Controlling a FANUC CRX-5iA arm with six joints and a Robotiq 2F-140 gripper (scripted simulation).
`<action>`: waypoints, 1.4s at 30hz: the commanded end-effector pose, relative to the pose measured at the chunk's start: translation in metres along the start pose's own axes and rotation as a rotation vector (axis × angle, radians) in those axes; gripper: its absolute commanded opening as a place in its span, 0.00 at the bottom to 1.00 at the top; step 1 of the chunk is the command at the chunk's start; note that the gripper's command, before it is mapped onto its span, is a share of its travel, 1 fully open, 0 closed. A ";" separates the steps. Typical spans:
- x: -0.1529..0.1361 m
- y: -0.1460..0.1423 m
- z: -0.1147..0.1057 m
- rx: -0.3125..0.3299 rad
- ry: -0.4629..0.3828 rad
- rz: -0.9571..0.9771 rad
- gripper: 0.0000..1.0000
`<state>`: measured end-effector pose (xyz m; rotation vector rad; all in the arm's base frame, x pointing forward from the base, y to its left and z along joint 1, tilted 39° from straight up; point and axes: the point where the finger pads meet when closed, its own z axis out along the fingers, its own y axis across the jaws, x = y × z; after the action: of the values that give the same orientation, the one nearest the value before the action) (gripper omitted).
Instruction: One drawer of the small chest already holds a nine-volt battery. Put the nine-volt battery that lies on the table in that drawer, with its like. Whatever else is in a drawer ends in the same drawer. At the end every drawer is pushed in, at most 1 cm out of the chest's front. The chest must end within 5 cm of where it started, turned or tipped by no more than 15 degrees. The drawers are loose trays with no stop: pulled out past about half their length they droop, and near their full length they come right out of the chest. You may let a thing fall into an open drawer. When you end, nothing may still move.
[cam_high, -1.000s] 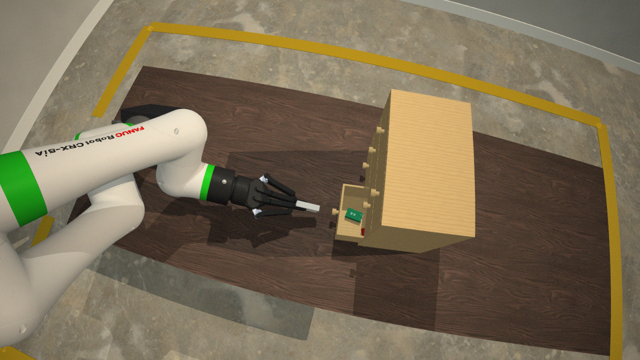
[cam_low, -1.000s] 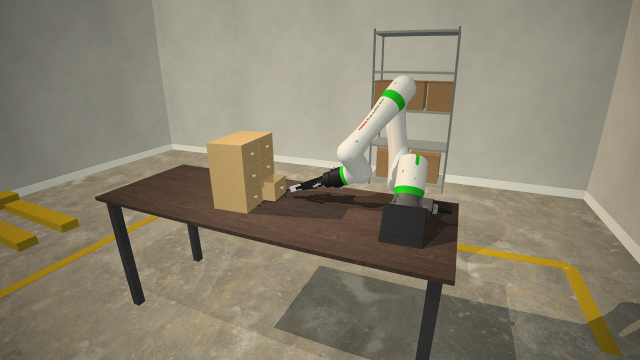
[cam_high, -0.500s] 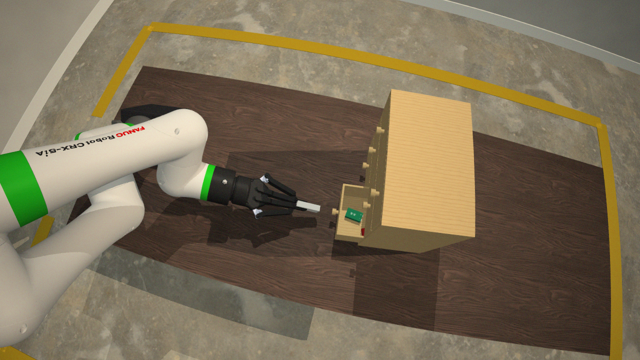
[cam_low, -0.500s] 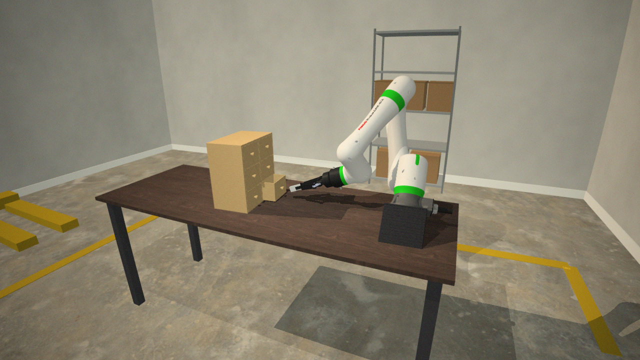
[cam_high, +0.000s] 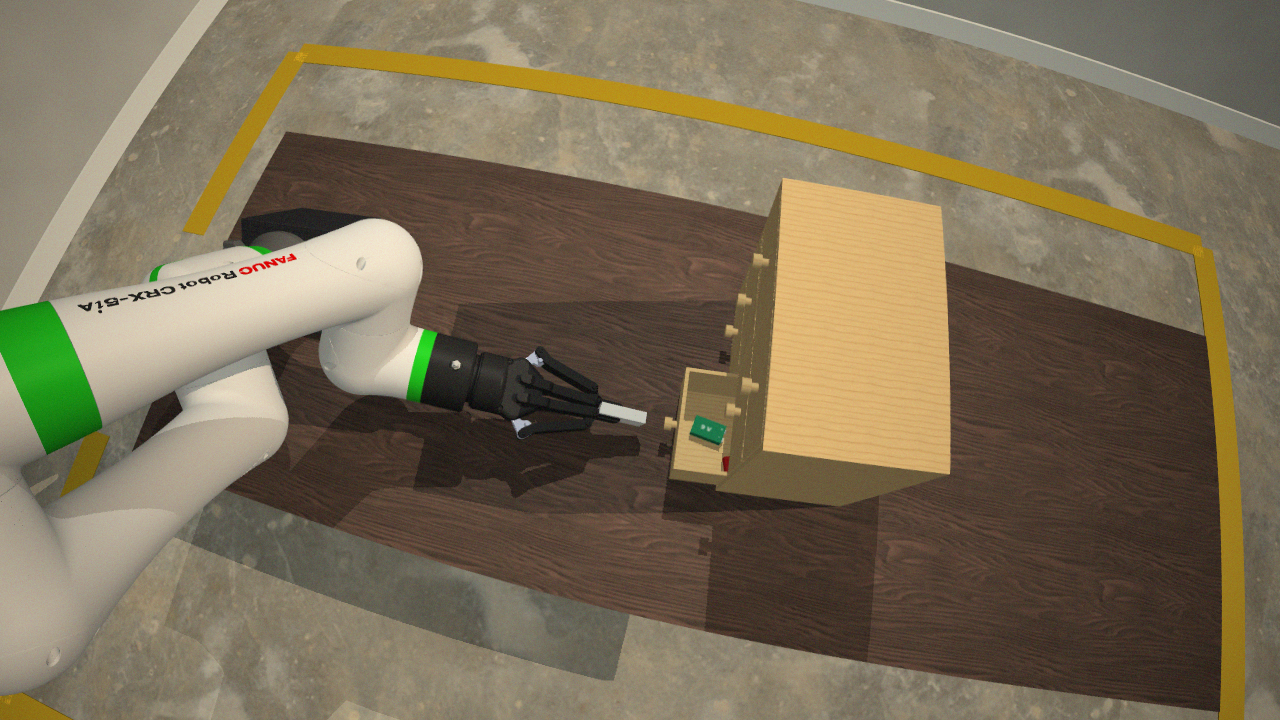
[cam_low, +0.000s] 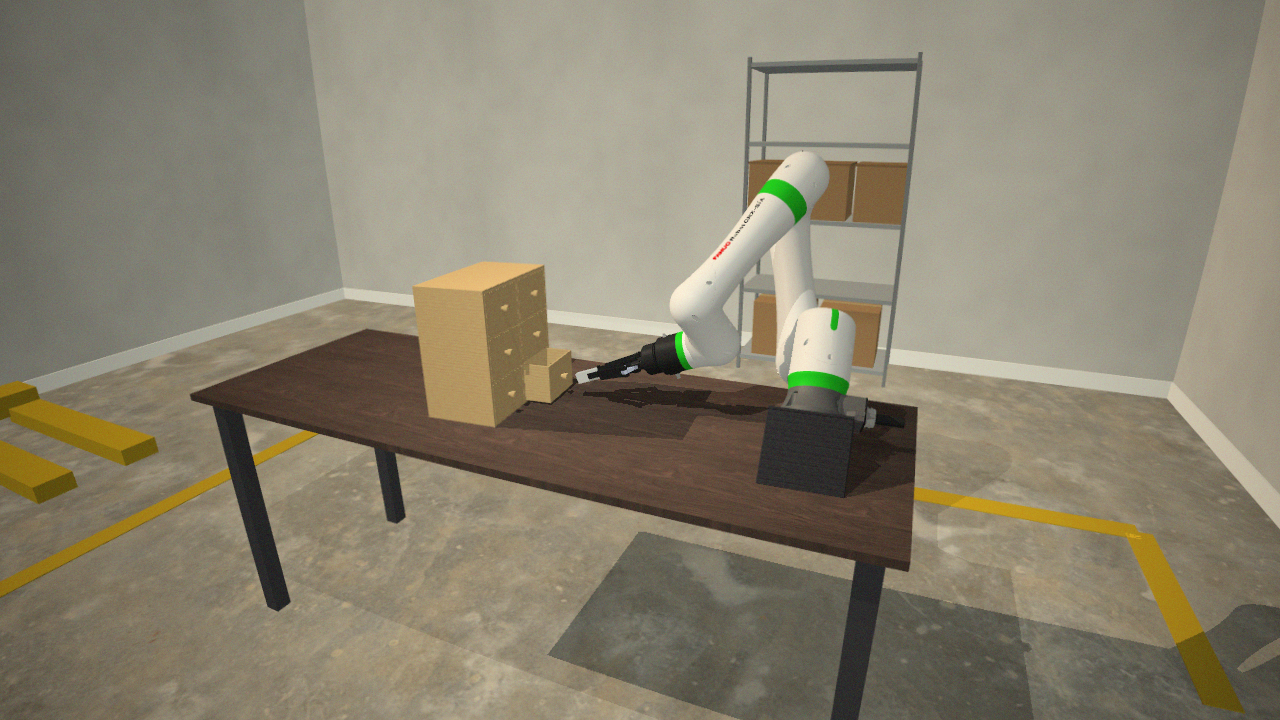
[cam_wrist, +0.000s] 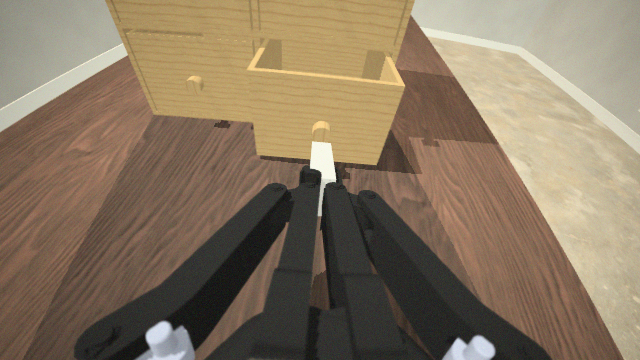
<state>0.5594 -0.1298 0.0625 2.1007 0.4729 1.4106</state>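
hand (cam_high: 622, 413) (cam_low: 586, 377) (cam_wrist: 319, 157): clenched, nothing gripped | battery (cam_high: 708, 429): in open drawer (cam_high: 677, 452) (cam_low: 553, 377) (cam_wrist: 325, 100), ahead of the fingertips, apart (green, beyond the knob (cam_high: 669, 423) (cam_low: 564, 375) (cam_wrist: 321, 131)) | red thing (cam_high: 726, 463): drawer too, partly hidden
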 end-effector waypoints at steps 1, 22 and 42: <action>0.002 0.000 0.004 0.000 0.001 0.000 0.00; 0.012 0.000 0.032 0.000 0.001 0.000 0.00; 0.023 0.000 0.063 0.000 0.001 0.000 0.00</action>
<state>0.6207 -0.1323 0.0612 2.1004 0.4730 1.4111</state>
